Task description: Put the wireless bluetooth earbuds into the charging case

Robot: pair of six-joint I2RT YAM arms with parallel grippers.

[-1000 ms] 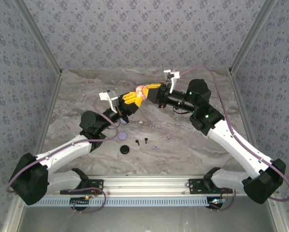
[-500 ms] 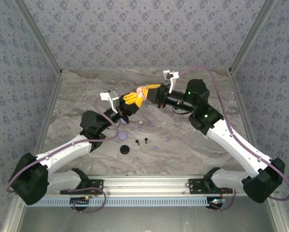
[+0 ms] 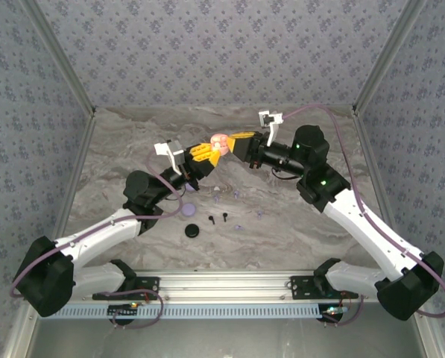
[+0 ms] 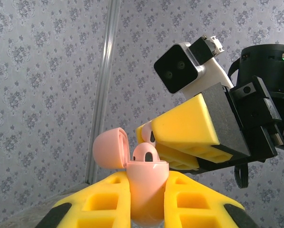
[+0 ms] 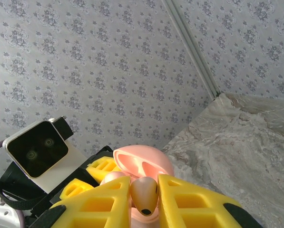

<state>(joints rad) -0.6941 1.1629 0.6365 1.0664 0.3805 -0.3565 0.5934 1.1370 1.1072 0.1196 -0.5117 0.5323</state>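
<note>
Brought a pale pink earbud (image 5: 144, 194) to the mouth of the open pink charging case (image 4: 146, 190), both aloft over the marbled table (image 3: 319, 246).
Clamped the case in the left gripper (image 3: 206, 153), pinched the bud in the right gripper (image 3: 239, 142). Probably called next for a short straight push into the socket, then release. Left little room between grippers and raised lid (image 4: 111, 148); had free air around, walls well apart, spare earbuds (image 3: 237, 195) on the table below.

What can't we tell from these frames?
- Left wrist: the wall of the case hides the stem of the bud, so seating depth is unknown; the frame's bottom edge cuts the case off.
- Right wrist: the right gripper covers the case's sockets.
- Top: loose buds on the table are too small to make out in detail.
</note>
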